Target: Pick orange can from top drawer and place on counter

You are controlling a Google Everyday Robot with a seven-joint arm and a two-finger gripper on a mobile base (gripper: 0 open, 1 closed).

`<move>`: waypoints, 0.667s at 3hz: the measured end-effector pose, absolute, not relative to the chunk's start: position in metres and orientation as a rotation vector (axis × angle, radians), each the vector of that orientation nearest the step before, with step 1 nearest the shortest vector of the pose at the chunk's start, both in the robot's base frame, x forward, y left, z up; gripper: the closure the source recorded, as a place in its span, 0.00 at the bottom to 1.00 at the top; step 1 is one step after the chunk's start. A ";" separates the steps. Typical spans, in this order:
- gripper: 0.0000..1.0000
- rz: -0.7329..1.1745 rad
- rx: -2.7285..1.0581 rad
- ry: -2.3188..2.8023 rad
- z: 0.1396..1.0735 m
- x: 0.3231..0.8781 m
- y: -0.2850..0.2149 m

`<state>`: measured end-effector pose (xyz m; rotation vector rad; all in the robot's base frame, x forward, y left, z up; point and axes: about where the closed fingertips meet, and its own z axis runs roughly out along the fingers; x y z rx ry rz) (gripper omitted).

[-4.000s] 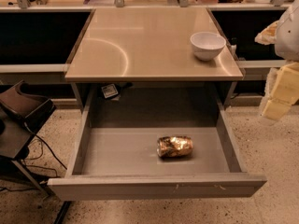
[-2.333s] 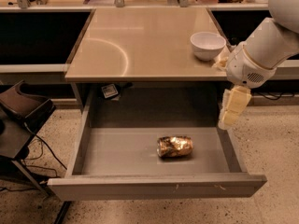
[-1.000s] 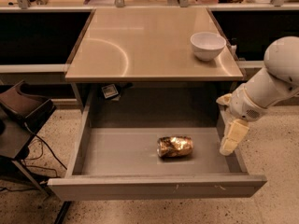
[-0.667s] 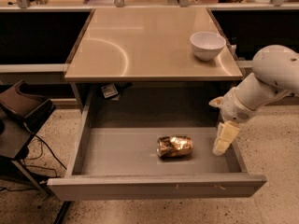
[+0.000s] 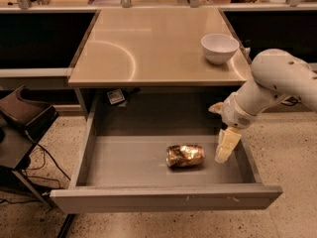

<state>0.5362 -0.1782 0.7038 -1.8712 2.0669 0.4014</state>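
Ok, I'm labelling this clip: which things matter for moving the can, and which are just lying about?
Job: orange can, on its side in the top drawer; counter; gripper, low over the drawer, right of the can, apart from it.
Lying about: white bowl on the counter; dark chair at left.

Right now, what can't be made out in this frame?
Camera view: the hand hangs low in the top drawer beside the orange can; its own bulk hides any contact with the floor.
The arm runs off the right edge.
The label under the counter is too small to read.
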 end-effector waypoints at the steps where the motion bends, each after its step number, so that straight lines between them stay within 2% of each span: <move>1: 0.00 0.429 -1.875 2.067 0.693 0.536 -0.176; 2: 0.00 0.520 -1.914 2.052 0.637 0.535 -0.153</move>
